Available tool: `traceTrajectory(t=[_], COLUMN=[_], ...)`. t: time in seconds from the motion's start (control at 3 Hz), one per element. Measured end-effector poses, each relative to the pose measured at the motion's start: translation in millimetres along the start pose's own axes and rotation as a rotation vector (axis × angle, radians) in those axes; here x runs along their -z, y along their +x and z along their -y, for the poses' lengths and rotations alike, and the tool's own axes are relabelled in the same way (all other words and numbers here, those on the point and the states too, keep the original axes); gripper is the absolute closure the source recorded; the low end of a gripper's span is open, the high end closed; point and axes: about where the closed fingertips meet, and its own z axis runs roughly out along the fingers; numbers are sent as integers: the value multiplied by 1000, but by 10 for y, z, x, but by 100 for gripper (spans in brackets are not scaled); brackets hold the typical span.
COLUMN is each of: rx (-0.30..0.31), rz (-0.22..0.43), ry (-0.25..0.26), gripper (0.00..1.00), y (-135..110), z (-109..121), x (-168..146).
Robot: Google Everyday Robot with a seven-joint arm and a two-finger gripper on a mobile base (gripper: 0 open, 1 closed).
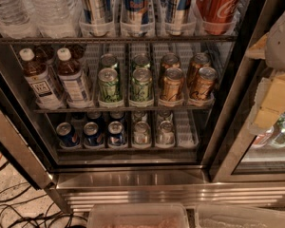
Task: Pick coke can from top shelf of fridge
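The coke can (218, 6), red with white script, stands at the right end of the top shelf (114, 40), a dark wire rack with clear lane trays; the can's top is cut off by the picture's upper edge. The fridge (133, 180) is a stainless-steel cooler standing open, with several racks of drinks. My gripper (271, 77), a white body with yellowish parts, hangs at the right edge in front of the glass door, to the right of the coke can and a little lower. It holds nothing that I can see.
Water bottles (33, 8) and tall cans (97, 6) share the top shelf. Below stand tea bottles (38, 82), green cans (109, 83) and gold-brown cans (171, 83), then short blue cans (90, 133). A dark door frame (242, 80) stands between can and gripper. Clear bins (137, 216) and floor cables (9, 208) lie below.
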Motion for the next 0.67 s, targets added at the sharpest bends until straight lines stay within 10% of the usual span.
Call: traceTrajectory(t=[0.67], rx=[-12], rz=[15], ry=[10], gripper=[0], y=[-11], z=[-7], x=[-87])
